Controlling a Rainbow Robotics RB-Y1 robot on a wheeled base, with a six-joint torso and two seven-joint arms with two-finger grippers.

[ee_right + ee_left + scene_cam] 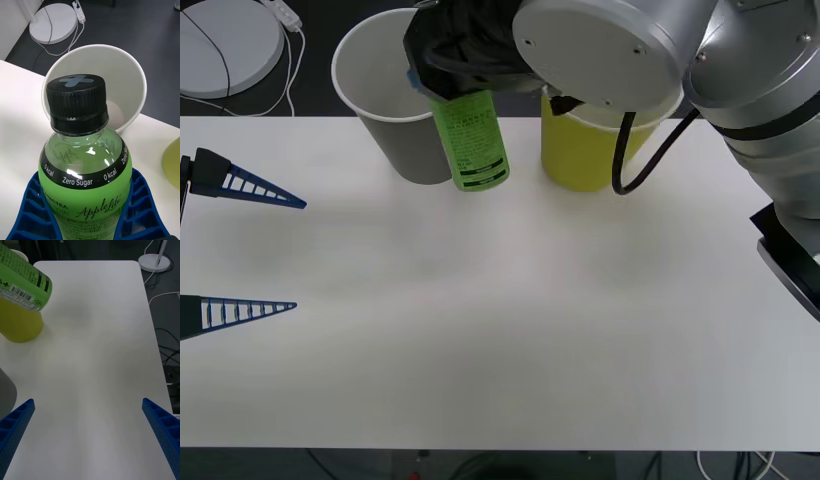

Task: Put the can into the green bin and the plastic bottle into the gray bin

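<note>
My right gripper (88, 182) is shut on the plastic bottle (84, 168), its blue fingers (140, 202) hugging the green body below the black cap (77, 99). The bottle (472, 140) hangs tilted in the air between the two cups, cap end toward the gray bin's (395, 100) open mouth. The inside of the gray bin (123, 75) looks bare. The green bin (585, 150) stands just right of it, partly behind my right arm. My left gripper (300, 255) waits open at the table's left edge. The can is out of view.
The white table (510, 330) stretches wide in front of the cups. On the dark floor beyond its far left corner lie a round white lamp base (225, 45) and cables. In the left wrist view the bottle (22, 281) overlaps the green bin (20, 324).
</note>
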